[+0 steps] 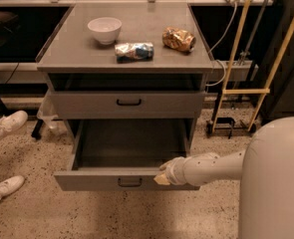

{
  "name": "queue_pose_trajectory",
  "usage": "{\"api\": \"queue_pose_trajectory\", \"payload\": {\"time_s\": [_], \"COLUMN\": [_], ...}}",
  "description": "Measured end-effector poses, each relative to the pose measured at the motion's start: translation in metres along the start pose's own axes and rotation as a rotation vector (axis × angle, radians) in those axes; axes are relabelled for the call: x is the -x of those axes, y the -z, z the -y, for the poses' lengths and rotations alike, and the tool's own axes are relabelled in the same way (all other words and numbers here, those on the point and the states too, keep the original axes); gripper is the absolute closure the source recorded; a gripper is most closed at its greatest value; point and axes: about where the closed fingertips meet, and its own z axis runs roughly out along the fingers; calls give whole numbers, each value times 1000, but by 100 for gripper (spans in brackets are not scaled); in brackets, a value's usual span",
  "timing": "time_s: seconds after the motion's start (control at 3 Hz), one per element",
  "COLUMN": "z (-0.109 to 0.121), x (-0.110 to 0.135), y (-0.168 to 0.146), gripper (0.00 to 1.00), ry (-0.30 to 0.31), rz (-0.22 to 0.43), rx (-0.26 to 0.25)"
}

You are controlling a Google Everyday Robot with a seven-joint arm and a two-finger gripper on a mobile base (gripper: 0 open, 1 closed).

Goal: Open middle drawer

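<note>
The middle drawer [94,179] is grey metal with a small black loop handle [129,182]. It stands pulled far out of the cabinet, and its inside [131,143] is bare. My gripper [162,178], at the end of a white arm coming from the right, rests at the top edge of the drawer's front panel, right of the handle. The drawer above it [129,103] is partly open.
On the cabinet top [76,51] are a white bowl [104,29], a crushed can [134,51] and a snack bag [178,38]. A person's white shoes [7,125] are on the floor at left. A yellow-framed stand [246,91] is at right. The robot's white body [276,183] fills the lower right.
</note>
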Motion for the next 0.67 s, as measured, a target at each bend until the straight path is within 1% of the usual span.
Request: {"api": "queue_pose_trajectory", "payload": {"time_s": [0.33, 0.67], "z": [-8, -8], "x": [-12, -9], "y": [2, 4], "gripper": [100, 100], "ry": [-9, -9], "rz": [18, 18], "rx": [-12, -12]}}
